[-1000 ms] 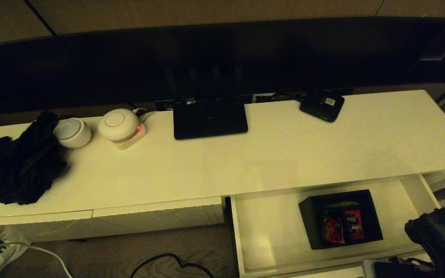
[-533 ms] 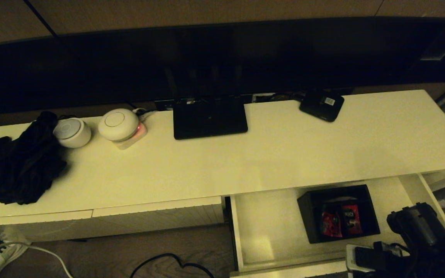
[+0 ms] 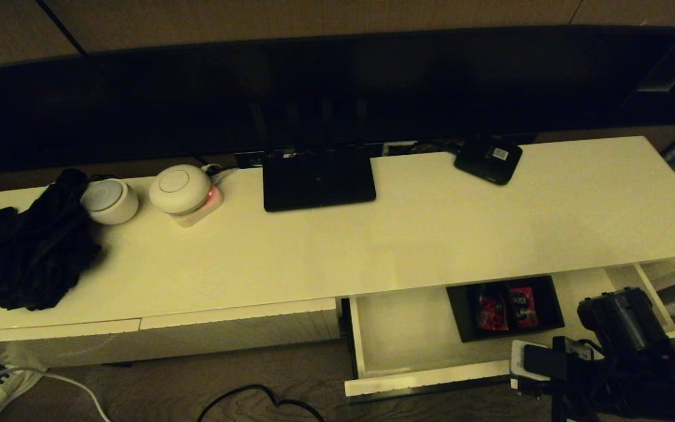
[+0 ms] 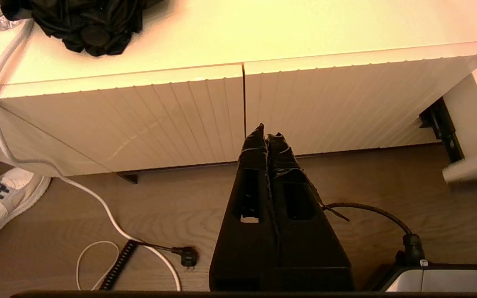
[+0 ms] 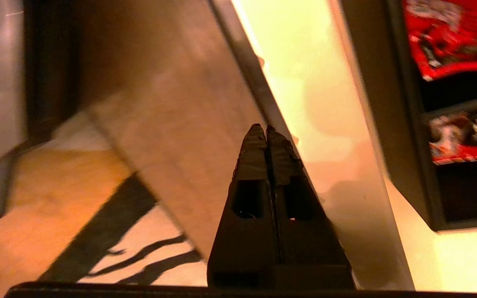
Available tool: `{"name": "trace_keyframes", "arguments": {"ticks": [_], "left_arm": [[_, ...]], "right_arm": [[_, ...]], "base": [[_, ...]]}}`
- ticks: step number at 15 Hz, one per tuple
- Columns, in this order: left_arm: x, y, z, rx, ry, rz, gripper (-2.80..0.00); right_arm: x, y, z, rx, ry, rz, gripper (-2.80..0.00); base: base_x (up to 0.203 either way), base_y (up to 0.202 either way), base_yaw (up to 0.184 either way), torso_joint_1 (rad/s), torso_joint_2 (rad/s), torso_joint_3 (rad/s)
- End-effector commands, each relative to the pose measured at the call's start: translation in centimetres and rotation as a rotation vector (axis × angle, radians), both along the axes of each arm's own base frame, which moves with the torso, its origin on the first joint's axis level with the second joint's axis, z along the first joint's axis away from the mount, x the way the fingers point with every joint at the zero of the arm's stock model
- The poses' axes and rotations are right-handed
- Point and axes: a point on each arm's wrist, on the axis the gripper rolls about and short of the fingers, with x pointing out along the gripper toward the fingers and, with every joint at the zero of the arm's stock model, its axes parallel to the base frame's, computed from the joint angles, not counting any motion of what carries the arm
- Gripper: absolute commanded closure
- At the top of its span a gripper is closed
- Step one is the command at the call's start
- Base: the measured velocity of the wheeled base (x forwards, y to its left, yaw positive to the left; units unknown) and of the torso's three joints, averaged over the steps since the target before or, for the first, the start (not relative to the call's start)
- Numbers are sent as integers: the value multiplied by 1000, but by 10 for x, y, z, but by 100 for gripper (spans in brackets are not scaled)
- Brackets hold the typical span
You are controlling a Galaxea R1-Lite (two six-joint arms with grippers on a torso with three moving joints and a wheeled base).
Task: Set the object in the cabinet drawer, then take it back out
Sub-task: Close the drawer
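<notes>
1. Cabinet top (image 3: 408, 234): long cream surface overhanging the drawer.
2. Cabinet drawer (image 3: 425, 381): partly open, ribbed front facing the robot.
3. Organiser box (image 3: 504, 308): inside the drawer, on its floor, half under the cabinet top.
4. Right gripper (image 5: 265, 132): jaws pressed together, tips at the drawer's front edge; push squarely and slowly, so the box stays put.
5. Left gripper (image 4: 265, 132): jaws pressed together, parked before the closed fronts.

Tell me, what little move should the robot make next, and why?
Probably keep pushing the drawer in. The box already sits inside, the drawer is only part shut, and the right gripper, fingers closed, is against its front edge. The left gripper hangs idle before the other drawer fronts.
</notes>
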Motion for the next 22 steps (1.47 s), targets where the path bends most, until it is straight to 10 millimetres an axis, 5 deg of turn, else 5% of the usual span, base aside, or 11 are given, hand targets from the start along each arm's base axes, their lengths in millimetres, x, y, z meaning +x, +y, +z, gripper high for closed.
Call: {"name": "trace_keyframes", "arguments": {"ticks": [1, 22], "left_arm": [[0, 0, -1, 0, 3, 0, 0], [0, 0, -1, 0, 3, 0, 0]], "right_arm": [[8, 2, 4, -6, -28, -4, 0], [74, 16, 43, -8, -241, -81, 0]], "base": [[0, 0, 0, 0, 0, 0], [0, 0, 0, 0, 0, 0]]}}
